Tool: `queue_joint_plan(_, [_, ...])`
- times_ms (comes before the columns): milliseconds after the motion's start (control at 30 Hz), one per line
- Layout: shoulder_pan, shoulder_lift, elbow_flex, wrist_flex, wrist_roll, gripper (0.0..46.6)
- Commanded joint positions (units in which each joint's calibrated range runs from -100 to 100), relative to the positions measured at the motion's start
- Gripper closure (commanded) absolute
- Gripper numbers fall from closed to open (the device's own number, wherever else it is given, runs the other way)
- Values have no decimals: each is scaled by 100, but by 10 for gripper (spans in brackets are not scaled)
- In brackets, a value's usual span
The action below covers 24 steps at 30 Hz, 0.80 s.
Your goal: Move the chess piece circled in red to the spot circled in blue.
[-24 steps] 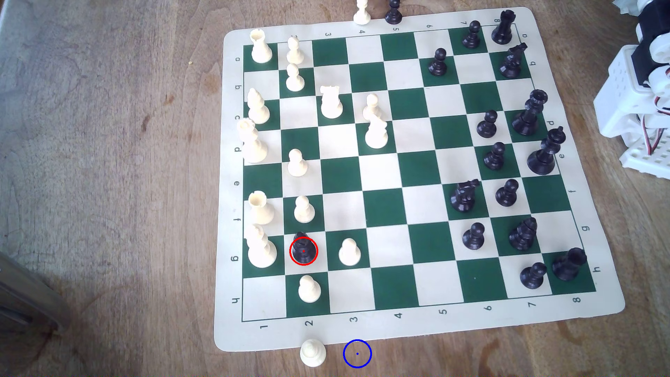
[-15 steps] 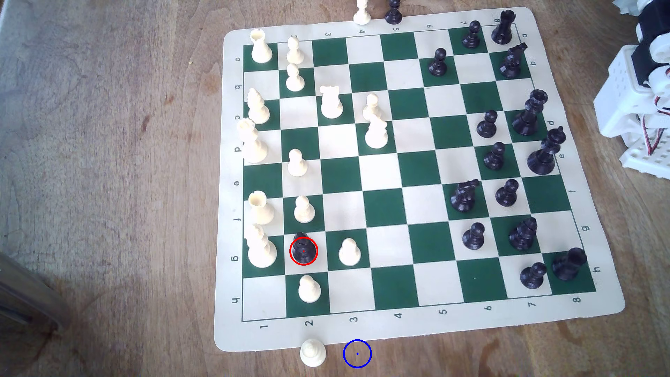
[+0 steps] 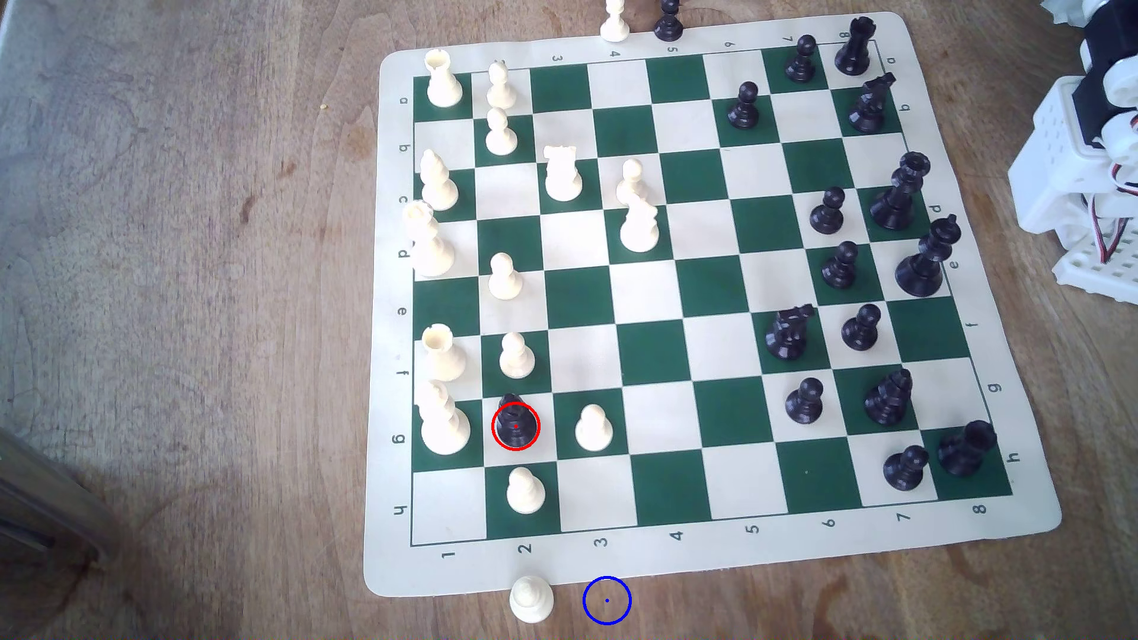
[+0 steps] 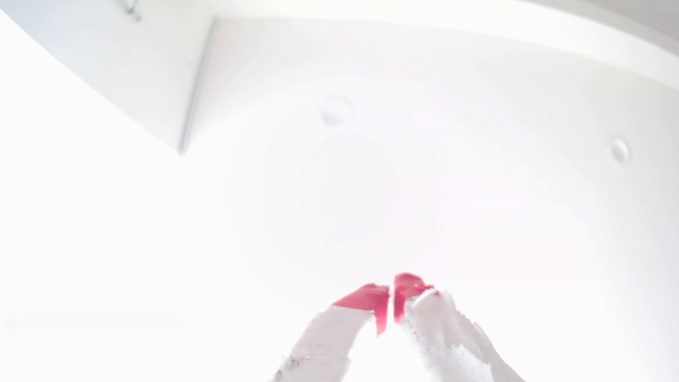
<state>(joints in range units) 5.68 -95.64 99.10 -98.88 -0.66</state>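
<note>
Sitting on the board's (image 3: pixel 1016 529) g2 square inside the red ring, the chess piece (image 3: pixel 515 424) is seen nowhere near the gripper (image 4: pixel 391 294), whose red-tipped jaws are pinched together on nothing against a washed-out white ceiling.

Worn brown wooden tabletop (image 3: pixel 185 246), blotchy grain, lit evenly. Dark blurred furniture edge (image 3: pixel 43 504) at exterior view's lower left. Overexposed white ceiling (image 4: pixel 441 92) with two round fixtures.

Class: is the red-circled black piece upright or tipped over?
Upright: the chess piece stands on its round base, pointed top up, on its square.
</note>
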Motion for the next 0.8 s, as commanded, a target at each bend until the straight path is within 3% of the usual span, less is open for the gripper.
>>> queue_joint_plan(0, [-204,-11,90,986,-420,361])
queue_joint_plan(67, [-220,-20,90,2026,-410,328])
queue_joint_plan(133, [-548,-11,81,3713,142,386])
queue_joint_plan(233, [-595,-11,81,5204,342,464])
queue_joint_plan(400, [-853,-11,-490,9692,620,464])
queue_joint_plan(467, [-986,23,-889,10716,567,464])
queue_joint_plan(533, [-1111,328,-1260,11232,508,430])
queue_joint_plan(567, [-1197,778,-1714,11617,444,365])
queue_joint_plan(633, [-1244,1364,-2303,11977,322,307])
queue_joint_plan(700, [-1221,2264,-3192,12468,98,269])
queue_joint_plan(767, [-1244,3011,-3835,12747,-24,263])
